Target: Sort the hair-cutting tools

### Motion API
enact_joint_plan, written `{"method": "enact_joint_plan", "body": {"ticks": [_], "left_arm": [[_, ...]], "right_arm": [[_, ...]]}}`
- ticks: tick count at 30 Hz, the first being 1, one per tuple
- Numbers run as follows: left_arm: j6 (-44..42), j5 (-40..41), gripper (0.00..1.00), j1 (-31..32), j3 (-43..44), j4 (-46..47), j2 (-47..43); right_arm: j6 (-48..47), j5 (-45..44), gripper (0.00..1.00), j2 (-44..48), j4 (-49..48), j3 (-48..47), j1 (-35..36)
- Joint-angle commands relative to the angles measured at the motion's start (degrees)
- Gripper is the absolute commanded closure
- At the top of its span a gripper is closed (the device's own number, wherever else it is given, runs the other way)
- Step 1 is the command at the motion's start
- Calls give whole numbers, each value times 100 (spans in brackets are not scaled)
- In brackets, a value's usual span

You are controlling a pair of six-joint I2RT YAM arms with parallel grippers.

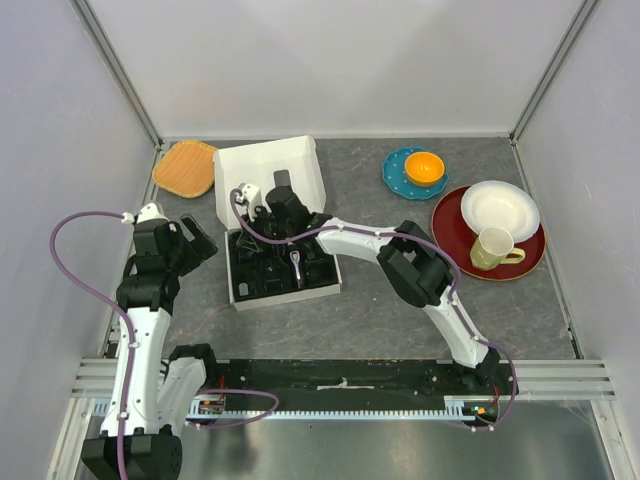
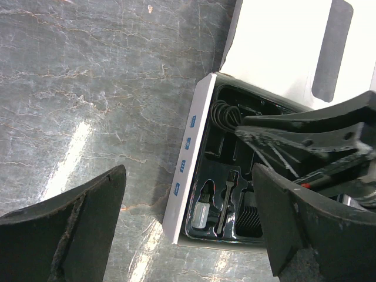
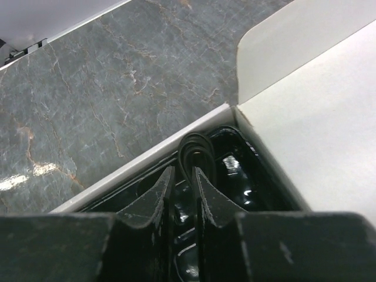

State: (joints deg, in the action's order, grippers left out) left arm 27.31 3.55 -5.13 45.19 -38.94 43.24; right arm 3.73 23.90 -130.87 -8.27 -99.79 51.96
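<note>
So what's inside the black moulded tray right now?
A coiled black cable, a thin black brush, a small pale bottle and a ribbed black comb guard show. The right claw covers part of the rest.

the left arm (image 1: 135,325) stands bent, and the left gripper (image 2: 189,176) has its two fingers spread wide apart. the right arm (image 1: 360,240) stretches out long. the right gripper (image 3: 183,171) tips down, fingers close together with a thin gap between; maybe pinching, hard to tell.
</note>
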Motion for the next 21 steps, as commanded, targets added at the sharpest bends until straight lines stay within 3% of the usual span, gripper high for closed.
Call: {"method": "enact_joint_plan", "body": {"ticks": [1,10,21], "left_arm": [[90,40,6,-32,-1,53,-18],[90,49,6,-32,-1,62,-18],[90,119,6,-32,8,44,-79]], "right_arm": [[365,-175,78,-377,-429,-111,209],[603,-1343,86,-633,-359,-137,200],[665,-1099,84,200,-122,-112,200]]}}
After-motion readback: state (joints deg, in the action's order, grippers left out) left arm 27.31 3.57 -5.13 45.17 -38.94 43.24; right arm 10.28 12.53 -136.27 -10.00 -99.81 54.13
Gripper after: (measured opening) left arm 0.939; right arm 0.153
